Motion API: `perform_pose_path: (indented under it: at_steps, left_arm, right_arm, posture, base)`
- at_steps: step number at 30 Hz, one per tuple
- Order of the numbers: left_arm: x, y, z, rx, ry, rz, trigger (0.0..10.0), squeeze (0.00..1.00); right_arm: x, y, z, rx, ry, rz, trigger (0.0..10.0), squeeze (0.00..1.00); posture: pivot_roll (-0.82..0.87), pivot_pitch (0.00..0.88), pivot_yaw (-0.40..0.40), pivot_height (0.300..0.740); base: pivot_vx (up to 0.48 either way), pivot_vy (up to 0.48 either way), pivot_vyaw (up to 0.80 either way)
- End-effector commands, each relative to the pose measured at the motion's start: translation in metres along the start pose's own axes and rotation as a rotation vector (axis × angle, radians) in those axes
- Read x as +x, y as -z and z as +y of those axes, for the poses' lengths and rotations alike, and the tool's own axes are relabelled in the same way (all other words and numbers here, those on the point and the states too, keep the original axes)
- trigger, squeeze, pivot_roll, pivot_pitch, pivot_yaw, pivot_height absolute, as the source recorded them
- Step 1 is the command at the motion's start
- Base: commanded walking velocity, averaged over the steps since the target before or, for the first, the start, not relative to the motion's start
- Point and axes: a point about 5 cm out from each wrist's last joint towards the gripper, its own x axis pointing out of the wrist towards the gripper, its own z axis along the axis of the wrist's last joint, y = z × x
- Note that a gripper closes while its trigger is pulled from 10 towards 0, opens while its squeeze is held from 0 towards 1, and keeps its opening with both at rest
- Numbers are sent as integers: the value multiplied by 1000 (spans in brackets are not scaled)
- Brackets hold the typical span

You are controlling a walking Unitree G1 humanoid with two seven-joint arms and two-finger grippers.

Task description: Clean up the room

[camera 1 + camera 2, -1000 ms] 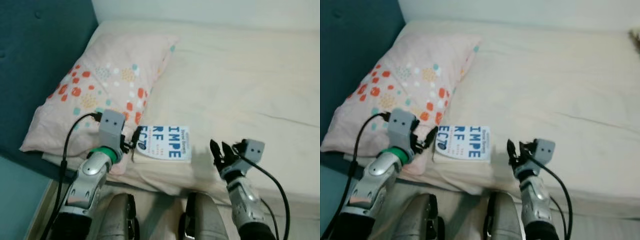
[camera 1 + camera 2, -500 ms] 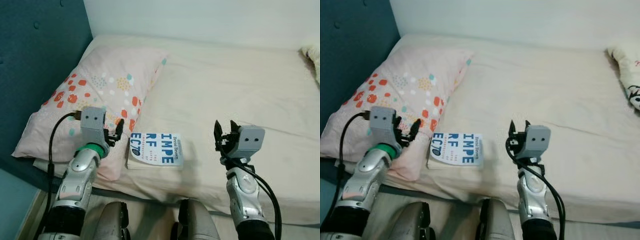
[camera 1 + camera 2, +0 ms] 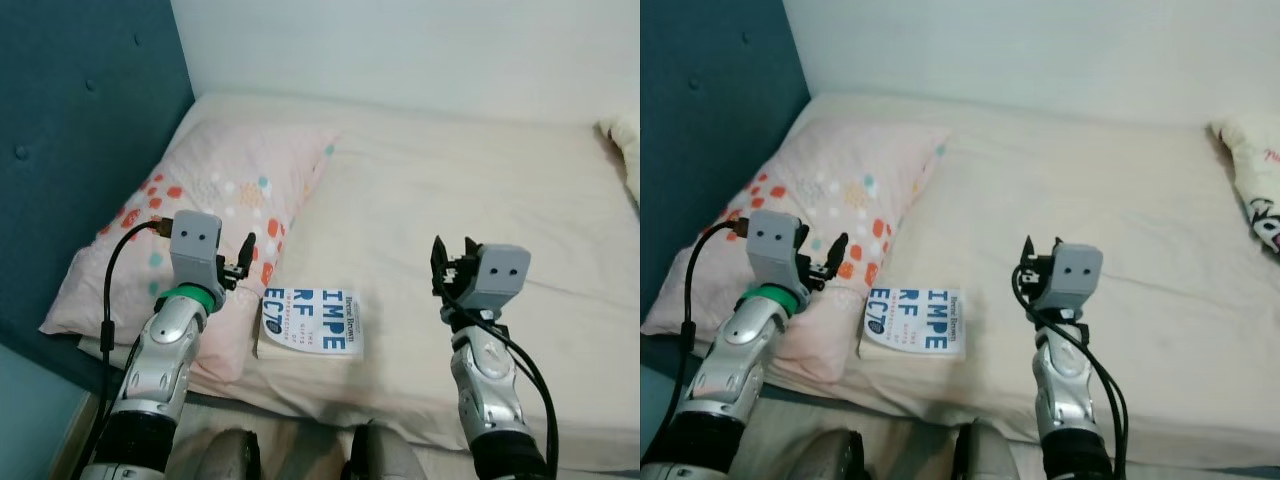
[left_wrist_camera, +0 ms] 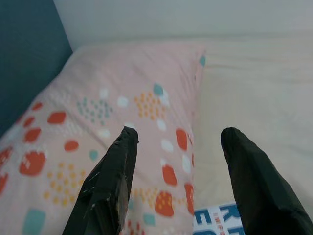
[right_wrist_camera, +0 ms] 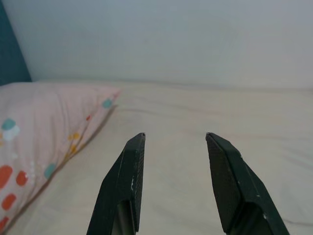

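Book: lies flat near the front edge of the bed, cover up, white with blue letters, its left edge just beside the pillow.
Pillow: pink with orange, teal and white spots, at the bed's left end against the teal headboard.
Left gripper: raised over the pillow's near corner, just left of the book; fingers spread wide, nothing between them.
Right gripper: held up over bare sheet, well right of the book; fingers parted, empty.
Soft toy: at the bed's right end, partly out of frame.
Wall: pale, behind the bed.
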Motion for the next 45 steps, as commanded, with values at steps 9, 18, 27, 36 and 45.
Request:
perform_pose_path:
  at_steps: [9, 18, 27, 36, 45]
  left_arm:
    - [3, 1, -9, 0, 21, -6, 10000, 0]
    - [4, 1, -11, -10, 28, -13, 10000, 0]
    - [3, 4, -13, 1, 36, -3, 10000, 0]
    - [1, 8, -15, 16, 47, 6, 10000, 0]
    - [1, 7, -14, 17, 46, 3, 10000, 0]
  right_arm:
    - [-2, 7, 2, 6, 3, 38, 10000, 0]
    - [-1, 6, 10, 13, -19, 30, 10000, 0]
    - [0, 9, 20, 21, -48, 42, 10000, 0]
    - [3, 8, 29, 34, -67, 43, 10000, 0]
    - [3, 8, 29, 34, -65, 41, 10000, 0]
  posture:
    - [-2, 20, 31, 740]
    - [2, 24, 38, 740]
    - [6, 23, 44, 740]
    - [10, 26, 50, 740]
    - [8, 26, 53, 740]
  base:
    - [0, 0, 0]
    - [0, 0, 0]
    - [0, 0, 0]
    - [-350, 0, 0]
    - [-414, 0, 0]
